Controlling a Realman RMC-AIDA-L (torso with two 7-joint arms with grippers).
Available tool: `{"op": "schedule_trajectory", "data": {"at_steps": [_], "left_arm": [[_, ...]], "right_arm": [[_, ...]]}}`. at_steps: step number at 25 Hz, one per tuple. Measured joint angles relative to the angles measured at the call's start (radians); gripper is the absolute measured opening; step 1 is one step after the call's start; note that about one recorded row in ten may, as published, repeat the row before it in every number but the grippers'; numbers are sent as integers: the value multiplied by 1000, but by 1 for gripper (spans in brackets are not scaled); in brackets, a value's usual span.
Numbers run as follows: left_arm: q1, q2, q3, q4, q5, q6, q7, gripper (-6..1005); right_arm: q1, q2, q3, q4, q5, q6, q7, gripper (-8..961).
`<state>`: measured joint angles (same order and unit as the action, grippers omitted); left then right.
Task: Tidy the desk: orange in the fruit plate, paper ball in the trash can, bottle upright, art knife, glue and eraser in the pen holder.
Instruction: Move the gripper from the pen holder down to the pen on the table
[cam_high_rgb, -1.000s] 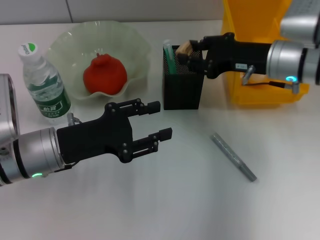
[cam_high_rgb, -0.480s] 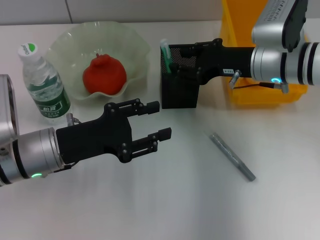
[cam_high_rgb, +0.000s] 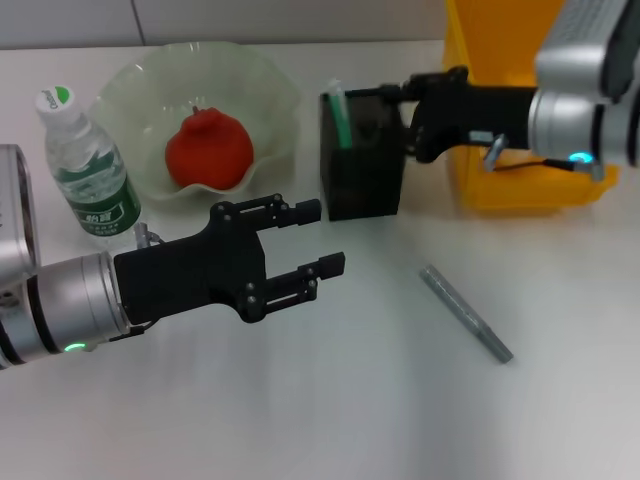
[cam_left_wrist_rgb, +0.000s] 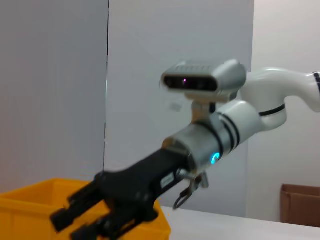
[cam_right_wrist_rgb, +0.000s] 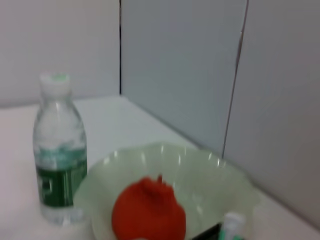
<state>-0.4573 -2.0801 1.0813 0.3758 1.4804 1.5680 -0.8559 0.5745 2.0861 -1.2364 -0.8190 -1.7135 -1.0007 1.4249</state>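
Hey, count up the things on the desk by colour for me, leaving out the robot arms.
Green: 3, the fruit plate, bottle, art knife
Red-orange: 1, the orange
Black: 1, the pen holder
Yellow: 1, the trash can
Grey: 1, the glue
Total: 7

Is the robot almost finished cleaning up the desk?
Nearly. The orange sits in the fruit plate, the bottle stands upright, and the art knife pokes out of the pen holder. The right end effector is at the holder's top; the eraser isn't visible. Left to do: the glue lies on the desk. The left end effector hovers open.
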Motion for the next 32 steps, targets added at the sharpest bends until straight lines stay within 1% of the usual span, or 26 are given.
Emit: {"op": "schedule_trajectory", "data": {"at_steps": [2, 3, 4, 5, 6, 8, 9, 11, 12, 13, 16, 17, 18, 19, 20, 21, 22, 23, 24, 26, 28, 30, 32], "left_arm": [[-1, 0, 0, 0, 0, 0, 0, 612], [-1, 0, 0, 0, 0, 0, 0, 612], [-1, 0, 0, 0, 0, 0, 0, 612], [-1, 0, 0, 0, 0, -1, 0, 612], [-1, 0, 0, 0, 0, -1, 0, 612], [-2, 0, 0, 0, 0, -4, 0, 613], [-2, 0, 0, 0, 0, -4, 0, 613], [-3, 0, 0, 0, 0, -5, 0, 613], [-3, 0, 0, 0, 0, -6, 0, 613], [-3, 0, 0, 0, 0, -6, 0, 613], [-3, 0, 0, 0, 0, -7, 0, 614], [-3, 0, 0, 0, 0, -7, 0, 614], [-3, 0, 0, 0, 0, -7, 0, 614], [-3, 0, 0, 0, 0, -7, 0, 614], [-3, 0, 0, 0, 0, -7, 0, 614], [-3, 0, 0, 0, 0, -7, 0, 615], [-3, 0, 0, 0, 0, -7, 0, 615], [-3, 0, 0, 0, 0, -7, 0, 615], [-3, 0, 0, 0, 0, -7, 0, 615], [-3, 0, 0, 0, 0, -7, 0, 615], [-3, 0, 0, 0, 0, -6, 0, 616], [-3, 0, 0, 0, 0, -6, 0, 616], [-4, 0, 0, 0, 0, -6, 0, 616]], "right_arm": [[-51, 0, -1, -101, 4, -34, 47, 501], [-94, 0, 1, -192, 5, -66, 95, 501], [-94, 0, 1, -192, 5, -66, 95, 501], [-116, 0, 4, -234, 6, -80, 109, 500], [-158, 1, 11, -316, 8, -117, 129, 500], [-186, 4, 17, -367, 9, -156, 146, 500], [-186, 4, 17, -367, 9, -156, 146, 500], [-205, 5, 38, -403, 10, -206, 169, 500], [-211, 5, 55, -417, 10, -237, 182, 499], [-215, 5, 101, -434, 11, -303, 206, 499], [-217, 3, 176, -461, 13, -403, 240, 499], [-217, 3, 176, -461, 13, -403, 240, 499], [-218, -1, 233, -490, 13, -483, 286, 499], [-218, -2, 257, -505, 12, -516, 311, 499], [-218, -2, 257, -505, 12, -516, 311, 499], [-217, -4, 309, -552, 0, -584, 375, 499], [-217, -4, 309, -552, 0, -584, 375, 499], [-211, -7, 354, -619, -29, -652, 453, 498], [-211, -7, 354, -619, -29, -652, 453, 498], [-204, -7, 378, -697, -76, -703, 528, 498], [-183, -7, 384, -811, -175, -772, 644, 497], [-172, -8, 382, -835, -205, -791, 677, 495], [-136, -10, 378, -867, -275, -837, 756, 493]]}}
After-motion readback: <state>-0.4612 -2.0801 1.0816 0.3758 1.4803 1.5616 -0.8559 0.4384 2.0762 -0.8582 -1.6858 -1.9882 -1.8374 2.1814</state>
